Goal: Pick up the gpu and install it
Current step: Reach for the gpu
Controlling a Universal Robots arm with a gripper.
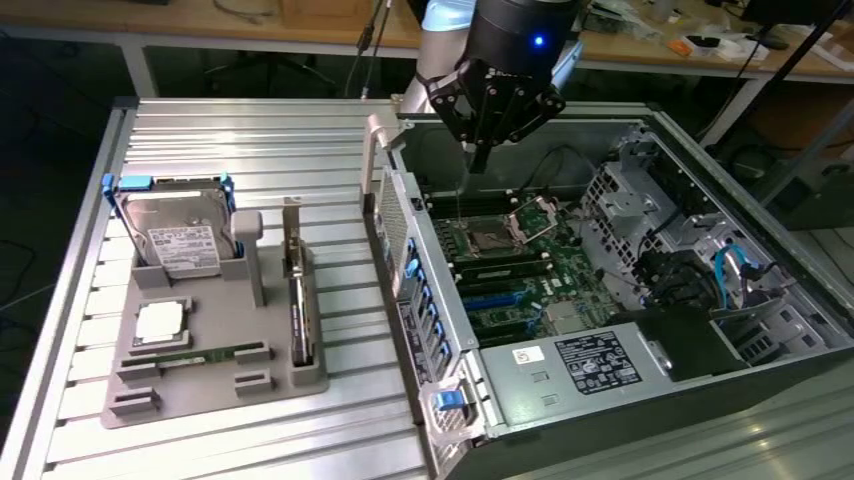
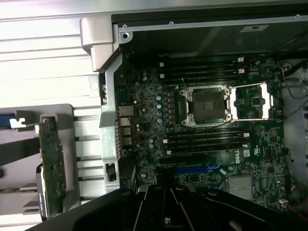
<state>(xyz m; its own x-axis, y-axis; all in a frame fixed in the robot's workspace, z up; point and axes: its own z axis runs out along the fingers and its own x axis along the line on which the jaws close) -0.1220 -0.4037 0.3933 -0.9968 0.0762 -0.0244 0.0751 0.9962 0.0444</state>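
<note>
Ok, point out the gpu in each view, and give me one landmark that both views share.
Exterior view: the gpu stands on edge in the grey holder, to the exterior view's left of the open computer case.
Wrist view: the gpu stands on edge in that holder, outside the case's wall.
Shared landmark: the CPU socket on the motherboard, its frame swung open.

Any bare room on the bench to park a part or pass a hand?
Free: slatted table beyond the hard drive; strip between grey holder and near edge. Crowded: the holder, the gap between gpu and case, inside the case under the gripper.
</note>
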